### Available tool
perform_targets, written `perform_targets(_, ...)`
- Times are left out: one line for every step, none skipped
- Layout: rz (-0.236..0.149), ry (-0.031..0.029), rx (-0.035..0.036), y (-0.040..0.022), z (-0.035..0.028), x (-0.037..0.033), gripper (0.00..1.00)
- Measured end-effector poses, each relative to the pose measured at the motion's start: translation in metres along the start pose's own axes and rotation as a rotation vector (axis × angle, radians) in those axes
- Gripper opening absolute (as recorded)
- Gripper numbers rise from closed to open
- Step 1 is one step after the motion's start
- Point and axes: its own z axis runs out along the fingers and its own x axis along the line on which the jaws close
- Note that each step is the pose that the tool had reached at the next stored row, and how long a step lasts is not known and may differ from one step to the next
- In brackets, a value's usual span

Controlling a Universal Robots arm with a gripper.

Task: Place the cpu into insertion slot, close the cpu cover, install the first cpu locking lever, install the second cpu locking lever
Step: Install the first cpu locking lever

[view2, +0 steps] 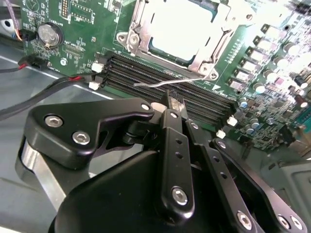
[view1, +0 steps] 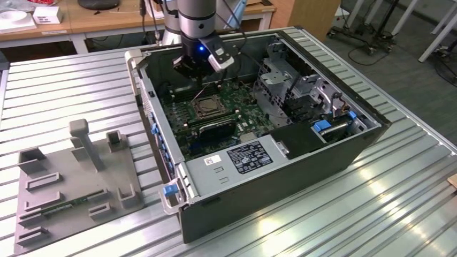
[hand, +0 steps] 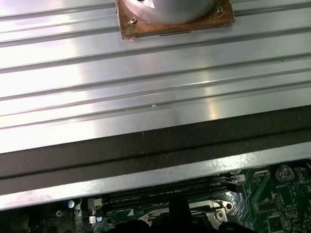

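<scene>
Fingers (view2: 172, 127) are pressed together with no gap between the tips. The tips sit right at a thin silver lever (view2: 150, 84), but they do not pinch it. That lever stands free, stretched out above the long black memory slots (view2: 141, 74) just beside the socket.

The cpu (view2: 181, 26) lies in the slot (view1: 207, 105) on the green board (view2: 77, 19), and its top shows bright and pale in the second wrist view. The cover (view2: 137, 28) is down over it, its silver frame lying flat around the chip's edges. A coin cell (view2: 48, 34) sits on the board well apart from the socket.

In the exterior view the arm (view1: 194, 21) reaches down into the open case (view1: 286, 171), with the fingers low over the board at the far side of the socket. The case lies on its side on the ribbed metal worktop (view1: 400, 203). A grey fixture (view1: 64, 187) with upright posts rests on the worktop at the exterior view's left, close beside the case.

The first wrist view shows the worktop's ridges, the dark case edge and a strip of the board.
</scene>
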Motion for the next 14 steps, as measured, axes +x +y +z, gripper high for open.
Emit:
perform_targets(0.003, -0.0006, 0.0001, 0.0003, 0.0006, 0.0001, 0.11)
perform_targets(0.010, -0.0019, 0.0004, 0.0002, 0.0012, 0.0001, 0.11)
perform_targets(0.021, -0.0037, 0.0013, 0.0001, 0.0017, 0.0002, 0.11)
perform_targets(0.033, -0.0058, 0.0022, 0.0001, 0.0021, 0.0002, 0.11)
perform_targets(0.041, -0.0071, 0.0029, 0.0002, 0.0023, 0.0002, 0.11)
perform_targets(0.042, -0.0073, 0.0030, 0.0004, 0.0025, 0.0003, 0.11)
perform_targets(0.042, -0.0074, 0.0030, 0.0004, 0.0024, 0.0002, 0.11)
perform_targets(0.050, -0.0087, 0.0034, 0.0004, 0.0025, 0.0003, 0.11)
perform_targets(0.057, -0.0100, 0.0040, 0.0004, 0.0026, 0.0003, 0.11)
perform_targets(0.057, -0.0100, 0.0041, 0.0004, 0.0026, 0.0003, 0.11)
perform_targets(0.057, -0.0101, 0.0040, 0.0003, 0.0026, 0.0003, 0.11)
perform_targets(0.057, -0.0101, 0.0039, 0.0001, 0.0026, 0.0002, 0.11)
perform_targets(0.057, -0.0100, 0.0040, -0.0001, 0.0028, 0.0002, 0.11)
perform_targets(0.057, -0.0100, 0.0041, -0.0003, 0.0030, 0.0002, 0.11)
